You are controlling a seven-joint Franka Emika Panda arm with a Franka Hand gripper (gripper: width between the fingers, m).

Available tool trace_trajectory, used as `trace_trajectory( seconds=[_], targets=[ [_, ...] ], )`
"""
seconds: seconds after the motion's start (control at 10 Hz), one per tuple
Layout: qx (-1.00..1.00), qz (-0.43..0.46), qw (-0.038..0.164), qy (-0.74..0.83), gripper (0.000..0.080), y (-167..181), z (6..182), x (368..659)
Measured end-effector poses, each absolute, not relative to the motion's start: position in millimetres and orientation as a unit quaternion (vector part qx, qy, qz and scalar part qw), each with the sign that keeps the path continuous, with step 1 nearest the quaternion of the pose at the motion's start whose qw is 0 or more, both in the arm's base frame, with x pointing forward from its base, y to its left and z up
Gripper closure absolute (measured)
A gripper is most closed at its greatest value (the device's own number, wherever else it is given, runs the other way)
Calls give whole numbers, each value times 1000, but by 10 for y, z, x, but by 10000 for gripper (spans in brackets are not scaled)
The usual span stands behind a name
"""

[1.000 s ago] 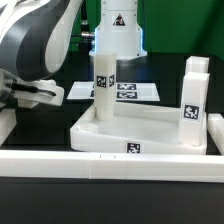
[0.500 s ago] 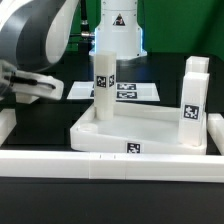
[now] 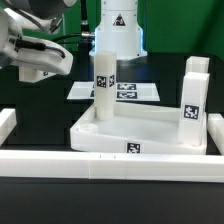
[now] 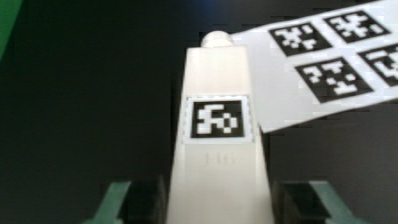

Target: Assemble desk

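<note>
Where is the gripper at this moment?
In the exterior view the gripper is at the upper left, above the table and left of the tabletop. The wrist view shows a leg block between its fingers.

light: bright, even | glare: white parts washed out | blur: wrist view soft

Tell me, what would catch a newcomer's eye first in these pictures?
Probably the white tabletop lying in the middle with leg blocks standing on it: one tall block towards the exterior view's left, others at its right corner. In the wrist view, a tagged white leg sits between the gripper fingers, with the marker board beyond.
</note>
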State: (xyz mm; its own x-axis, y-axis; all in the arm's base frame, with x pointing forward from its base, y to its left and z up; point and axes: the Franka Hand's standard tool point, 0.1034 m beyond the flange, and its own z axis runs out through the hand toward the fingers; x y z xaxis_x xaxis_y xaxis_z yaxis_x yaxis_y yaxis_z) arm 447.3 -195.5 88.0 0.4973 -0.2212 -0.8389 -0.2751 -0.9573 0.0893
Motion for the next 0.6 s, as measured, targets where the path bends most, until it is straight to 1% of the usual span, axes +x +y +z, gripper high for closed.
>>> trace_trajectory(
  seconds=[0.1,0.2,0.4,0.6],
  targets=[
    [-866,478,28,144,509,-1961,880,4478],
    [-886,442,17,138,509,-1993,848,4594],
    [-920,373,14,122,509,-1853,1091,4796],
    [-942,316,11,113,509,-1760,1292,4953]
  ],
)
